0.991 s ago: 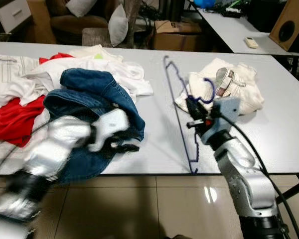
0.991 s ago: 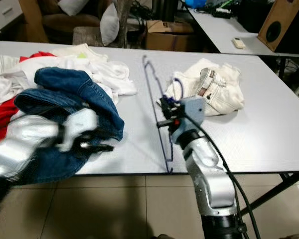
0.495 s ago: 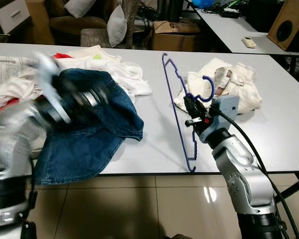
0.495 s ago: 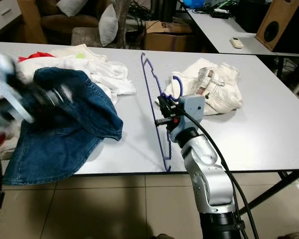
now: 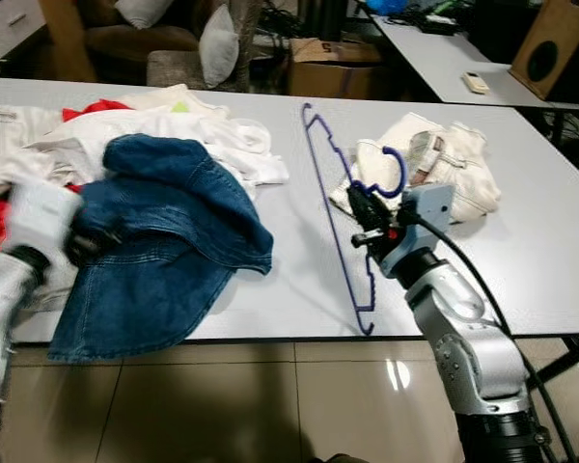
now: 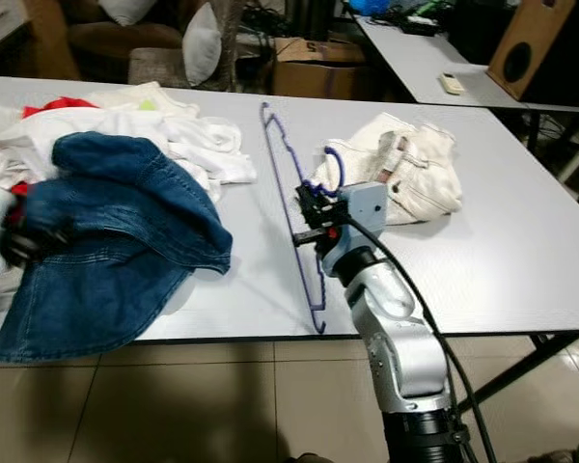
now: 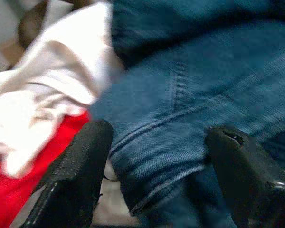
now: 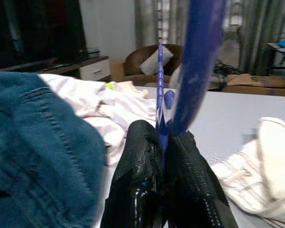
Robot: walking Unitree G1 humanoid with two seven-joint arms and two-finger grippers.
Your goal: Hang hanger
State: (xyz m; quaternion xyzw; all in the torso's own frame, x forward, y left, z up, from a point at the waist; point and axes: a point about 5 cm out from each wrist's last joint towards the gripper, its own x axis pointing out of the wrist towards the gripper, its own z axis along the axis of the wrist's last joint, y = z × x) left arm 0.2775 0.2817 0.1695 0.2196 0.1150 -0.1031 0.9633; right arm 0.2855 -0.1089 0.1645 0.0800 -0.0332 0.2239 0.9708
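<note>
Pinching the purple hanger (image 5: pixel 340 227) tight, the right tool (image 5: pixel 363 219) is holding it upright over the middle of the counter. Left tool (image 7: pixel 156 166) is gaping wide around the blue jeans (image 5: pixel 164 251) near the front-left corner.

hanger (image 5: pixel 340 224): I saw it was blue-purple
jeans (image 5: pixel 164 251): blue denim (lighter stitching along the seams)
trousers (image 5: pixel 444 174): cream-white
shirt (image 7: pixel 14 199): I saw red
table (image 5: pixel 540 241): pale grey
right gripper (image 8: pixel 161 156): black fingers, silver arm
floor (image 5: pixel 270 405): I noted beige tiles
</note>
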